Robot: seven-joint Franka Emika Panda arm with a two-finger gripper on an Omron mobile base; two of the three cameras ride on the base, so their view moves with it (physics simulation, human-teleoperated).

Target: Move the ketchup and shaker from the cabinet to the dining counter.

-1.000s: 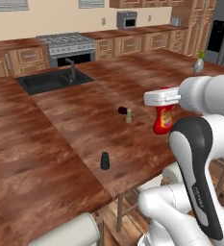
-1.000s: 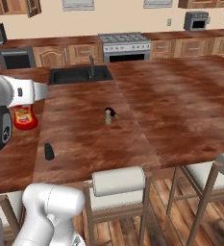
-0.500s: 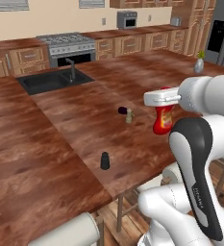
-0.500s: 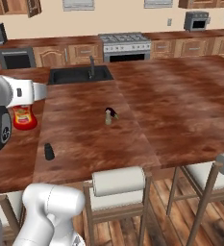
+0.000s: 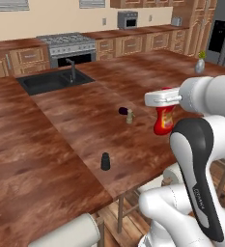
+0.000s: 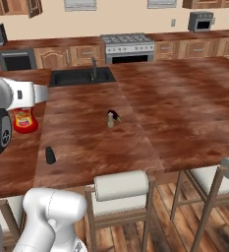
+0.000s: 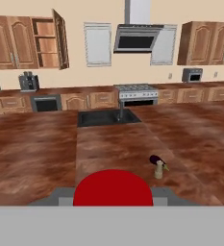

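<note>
We hold the small red ketchup squeeze bottle (image 5: 163,119) upright in the claw (image 5: 165,98), clamped at its cap so it hangs over the glossy reddish-brown wooden bench (image 5: 85,120) for set-down; the small black cylindrical shaker (image 5: 105,161) already stands there, well apart, leaving room.
</note>
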